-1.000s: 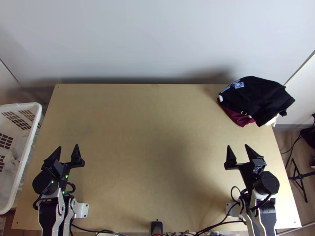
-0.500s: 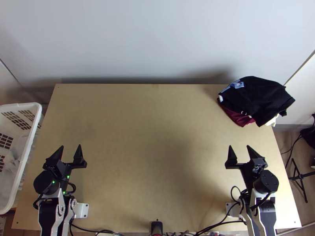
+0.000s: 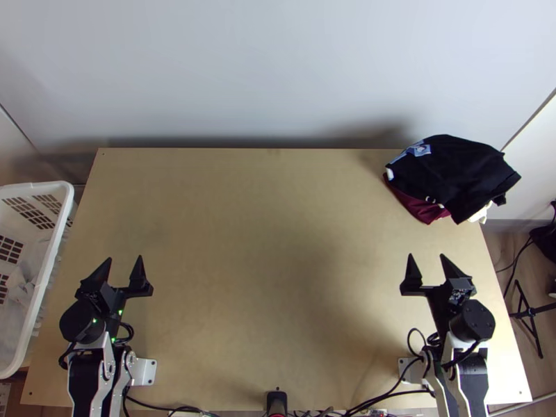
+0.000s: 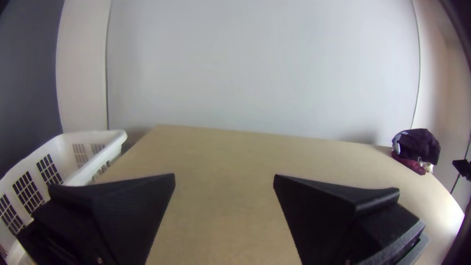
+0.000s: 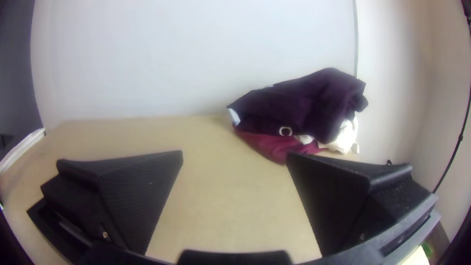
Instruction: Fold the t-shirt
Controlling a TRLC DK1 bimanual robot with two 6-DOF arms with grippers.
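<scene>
My left gripper (image 3: 125, 258) stands open over the table's near left part, nothing between its fingers; in the left wrist view the gripper (image 4: 224, 177) is spread wide. My right gripper (image 3: 428, 257), also open and holding nothing, is over the near right part; in the right wrist view the gripper (image 5: 234, 154) has a wide gap. A bunched pile of clothes (image 3: 455, 170) lies at the table's far right corner, beyond my right gripper: black cloth on top, maroon cloth (image 3: 419, 207) and some white below. I cannot tell which piece is a t-shirt.
The light wooden table (image 3: 271, 229) stretches between the arms, with a pale wall (image 3: 278, 69) behind it. A white plastic basket (image 3: 59, 229) with pale cloth inside stands along the left edge. Cables (image 3: 389, 395) run by the near edge.
Both grippers have shifted slightly to the right in the top view, the left one early on and the right one by small amounts. The clothes pile has stayed put.
</scene>
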